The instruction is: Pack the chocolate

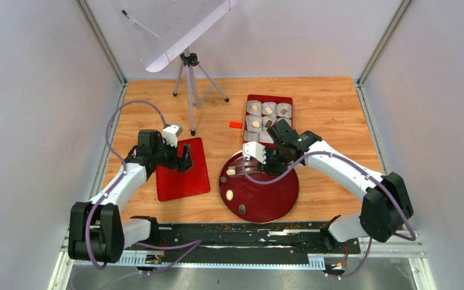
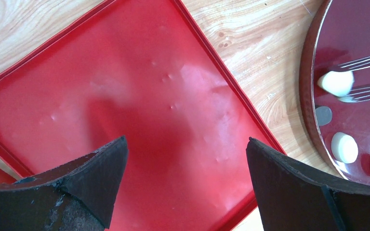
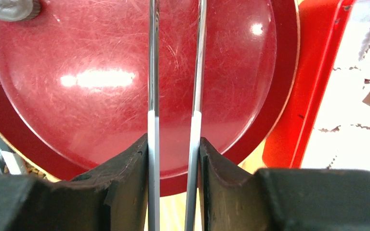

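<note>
My right gripper [image 1: 270, 162] [image 3: 173, 139] is shut on metal tongs [image 3: 151, 72], whose arms reach left over the round dark red plate [image 1: 278, 202]. In the left wrist view the tong tips [image 2: 363, 61] stand on either side of a cream-white chocolate [image 2: 336, 83] [image 1: 231, 171] on the plate. A second white piece [image 1: 229, 195] [image 2: 344, 147] and a dark piece [image 1: 242, 209] [image 3: 12, 7] also lie there. My left gripper [image 1: 185, 162] [image 2: 187, 142] is open and empty over the flat red lid [image 2: 164, 96].
A red box [image 1: 267, 98] behind the plate holds white paper cups [image 1: 255, 107], several with chocolates in them. A small orange-red block [image 1: 235, 124] lies left of the box. A tripod [image 1: 188, 60] stands at the back, left of centre.
</note>
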Robot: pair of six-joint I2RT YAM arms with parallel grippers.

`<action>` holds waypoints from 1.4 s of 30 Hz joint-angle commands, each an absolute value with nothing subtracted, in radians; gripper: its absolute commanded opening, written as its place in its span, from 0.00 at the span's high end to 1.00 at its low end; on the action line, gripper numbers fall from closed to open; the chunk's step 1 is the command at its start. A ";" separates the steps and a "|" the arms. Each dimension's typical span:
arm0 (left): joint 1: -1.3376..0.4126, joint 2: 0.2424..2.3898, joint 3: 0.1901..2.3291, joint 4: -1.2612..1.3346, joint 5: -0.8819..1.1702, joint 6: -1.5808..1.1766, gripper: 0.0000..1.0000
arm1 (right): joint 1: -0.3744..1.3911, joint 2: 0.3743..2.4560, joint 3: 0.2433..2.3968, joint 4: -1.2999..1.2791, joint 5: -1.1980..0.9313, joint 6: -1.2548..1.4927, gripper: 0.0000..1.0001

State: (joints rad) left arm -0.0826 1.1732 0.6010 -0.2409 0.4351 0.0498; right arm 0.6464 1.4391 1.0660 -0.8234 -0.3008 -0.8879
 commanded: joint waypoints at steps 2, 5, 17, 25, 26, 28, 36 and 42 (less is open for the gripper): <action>-0.074 1.162 0.598 -0.194 0.440 0.032 0.00 | 0.628 1.330 1.140 -0.901 -0.313 -0.870 0.95; -0.074 1.168 0.601 -0.195 0.444 0.034 0.00 | 0.605 1.308 1.150 -0.912 -0.310 -0.863 0.96; -0.074 1.189 0.608 -0.195 0.457 0.026 0.00 | 0.373 1.355 1.272 -0.900 -0.370 -0.832 0.97; -0.074 1.192 0.613 -0.198 0.456 0.026 0.00 | 0.200 1.477 1.370 -0.859 -0.343 -0.801 0.97; -0.074 1.193 0.612 -0.198 0.456 0.026 0.00 | 0.184 1.492 1.380 -0.856 -0.330 -0.799 0.97; -0.074 1.192 0.613 -0.202 0.454 0.028 0.00 | 0.161 1.519 1.400 -0.857 -0.306 -0.799 0.97; -0.074 1.195 0.615 -0.202 0.453 0.030 0.00 | 0.143 1.583 1.449 -0.868 -0.201 -0.830 0.97; -0.074 1.203 0.622 -0.198 0.453 0.030 0.00 | 0.143 1.608 1.449 -0.871 -0.120 -0.853 0.96</action>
State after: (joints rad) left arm -0.0826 1.1965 0.6010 -0.2333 0.4400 0.0387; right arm 0.1417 1.5974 1.4017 -0.9005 -0.1909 -0.8341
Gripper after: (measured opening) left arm 1.000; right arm 0.364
